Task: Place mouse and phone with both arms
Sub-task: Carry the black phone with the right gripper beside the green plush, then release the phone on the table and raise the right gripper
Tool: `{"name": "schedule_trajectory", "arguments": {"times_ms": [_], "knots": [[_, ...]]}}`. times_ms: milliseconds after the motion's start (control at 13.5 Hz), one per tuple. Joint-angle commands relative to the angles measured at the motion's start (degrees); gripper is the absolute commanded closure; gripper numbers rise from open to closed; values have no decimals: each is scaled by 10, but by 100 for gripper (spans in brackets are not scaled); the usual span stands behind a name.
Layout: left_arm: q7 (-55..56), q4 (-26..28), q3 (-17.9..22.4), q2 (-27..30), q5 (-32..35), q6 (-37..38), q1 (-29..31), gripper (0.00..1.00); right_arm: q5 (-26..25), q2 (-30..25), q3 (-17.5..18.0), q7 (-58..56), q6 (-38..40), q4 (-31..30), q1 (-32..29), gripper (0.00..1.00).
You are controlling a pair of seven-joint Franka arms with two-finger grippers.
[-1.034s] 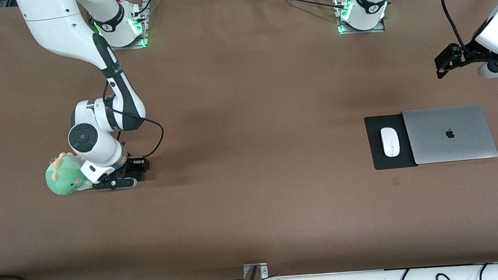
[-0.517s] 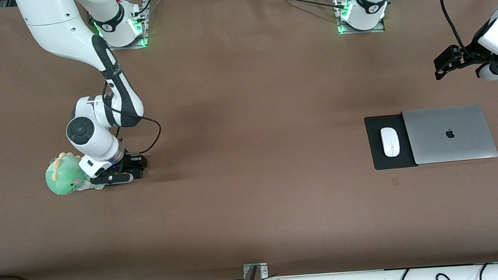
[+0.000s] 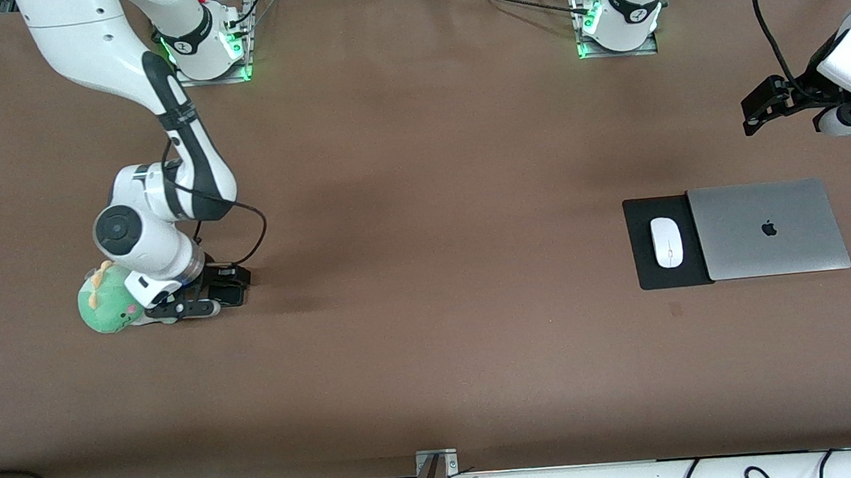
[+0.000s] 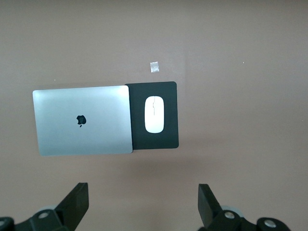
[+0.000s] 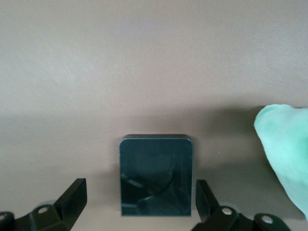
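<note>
The mouse (image 3: 667,242) is a small white oval with a thin grey centre line. It lies flat on a black mat (image 3: 647,266), just beside a closed silver laptop (image 3: 767,229) at the left arm's end of the table. The phone (image 5: 155,174) is a small glossy black slab with rounded corners. It lies flat on the table, well apart from the laptop, toward the right arm's end.
</note>
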State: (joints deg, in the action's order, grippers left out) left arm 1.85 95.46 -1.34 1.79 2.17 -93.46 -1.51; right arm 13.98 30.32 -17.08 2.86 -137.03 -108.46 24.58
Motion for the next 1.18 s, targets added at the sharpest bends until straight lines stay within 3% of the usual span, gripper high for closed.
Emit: {"name": "schedule_trajectory", "arguments": {"times_ms": [0,517,812,1108], "knots": [[-10,-19,-1,-8,-12,13,2,0,32,-7,6,-20,113,81,-40,0],[-9,-20,-1,-8,-11,20,3,0,29,-42,-3,-93,326,233,-99,0],[-10,-20,-1,-8,-11,21,3,0,19,-102,-33,-89,381,250,-99,0],[-10,-20,-1,-8,-12,24,3,0,-41,-157,-38,-83,414,250,-102,0]]}}
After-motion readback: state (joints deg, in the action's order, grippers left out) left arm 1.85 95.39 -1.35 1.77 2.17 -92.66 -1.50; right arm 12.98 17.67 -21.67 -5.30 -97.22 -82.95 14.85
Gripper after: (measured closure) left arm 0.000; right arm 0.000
